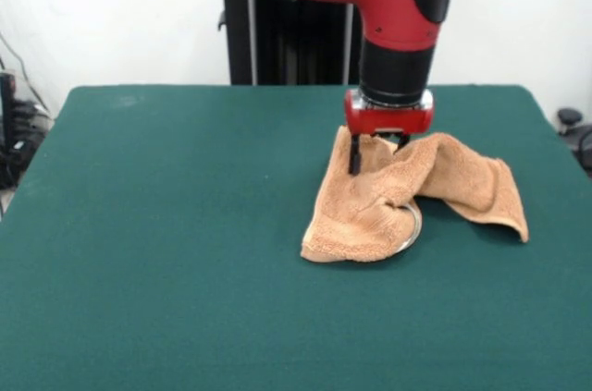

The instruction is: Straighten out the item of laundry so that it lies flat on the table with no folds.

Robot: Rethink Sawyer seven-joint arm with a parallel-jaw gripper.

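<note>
The item of laundry point(388, 201), an orange-tan terry towel, sits bunched right of centre on the green table point(166, 225). It rises to a peak just right of my gripper point(377, 152) and falls away on both sides. One part drops toward the front, the other trails right to a corner point(518, 225). The gripper comes straight down beside the peak and is open at the cloth. One black finger point(354, 156) shows in front of the towel; the other is mostly hidden by it. A pale curved strip point(413, 229) shows at the lower fold.
A black upright stand point(277, 40) rises behind the table's far edge. Dark equipment and cables point(14, 132) lie off the left side, and a dark object point(573, 128) lies off the right. Wide green surface lies left of and in front of the towel.
</note>
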